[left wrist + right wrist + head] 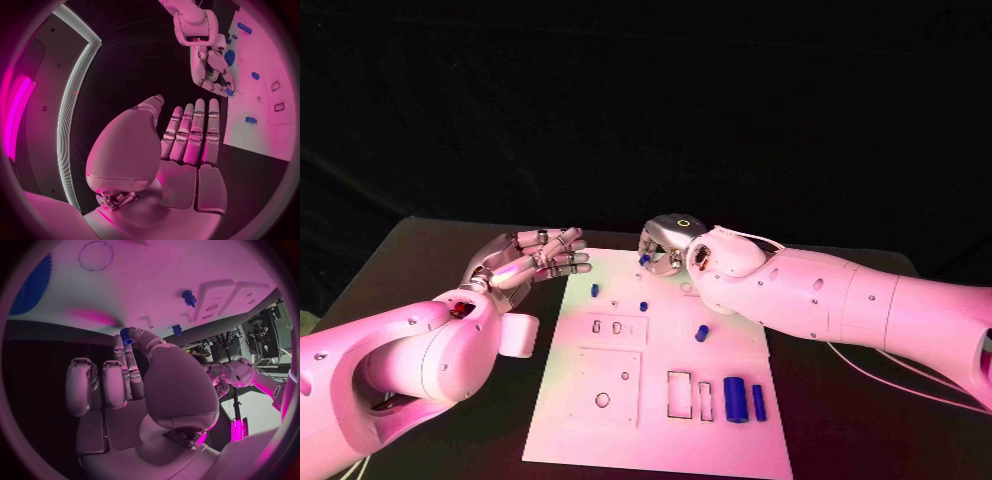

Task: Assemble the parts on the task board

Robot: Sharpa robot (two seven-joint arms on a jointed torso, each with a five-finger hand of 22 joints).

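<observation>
The white task board (661, 440) lies in the middle of the table. My right hand (669, 243) hovers over its far edge and pinches a small blue part (128, 335) between thumb and fingertip; the same part (230, 92) shows in the left wrist view. My left hand (531, 258) is held open with straight fingers (190, 132), just off the board's far left corner, holding nothing. Loose blue parts lie on the board: small pegs (594, 290) (645, 305) (702, 333), plus a thick cylinder (736, 399) beside a thinner one (759, 402) at the near right.
The board has rectangular slots (679, 394) and a round hole (603, 400) in its near half. A blue toothed disc (34, 282) lies on the board in the right wrist view. Black table (430, 250) surrounds the board.
</observation>
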